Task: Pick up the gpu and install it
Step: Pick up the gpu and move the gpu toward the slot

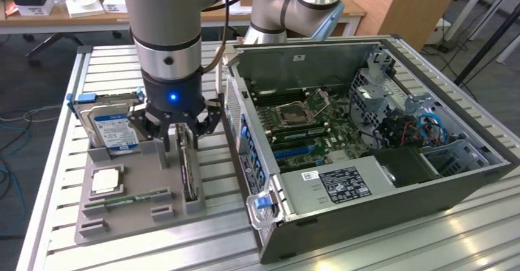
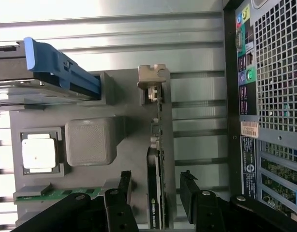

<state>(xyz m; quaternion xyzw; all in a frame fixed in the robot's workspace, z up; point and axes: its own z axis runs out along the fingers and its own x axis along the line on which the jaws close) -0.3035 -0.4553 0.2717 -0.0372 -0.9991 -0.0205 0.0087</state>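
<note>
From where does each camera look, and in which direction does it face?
Exterior view: off the arm, raised, looking down on the grey plastic parts tray and open dark computer case; the grey robot arm shows.
Wrist view: on the wrist, looking along the black end effector at the tray; its open fingers show.
Shared: the gpu, a thin dark circuit card standing on edge in the tray, between the fingers.

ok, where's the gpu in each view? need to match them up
Exterior view: the gpu stands on edge in a slot of the grey holder, directly under the open gripper.
Wrist view: the gpu is seen edge-on between the gripper fingers, with a gap on either side.
Shared landmark: the square silver chip in the same holder.
</note>
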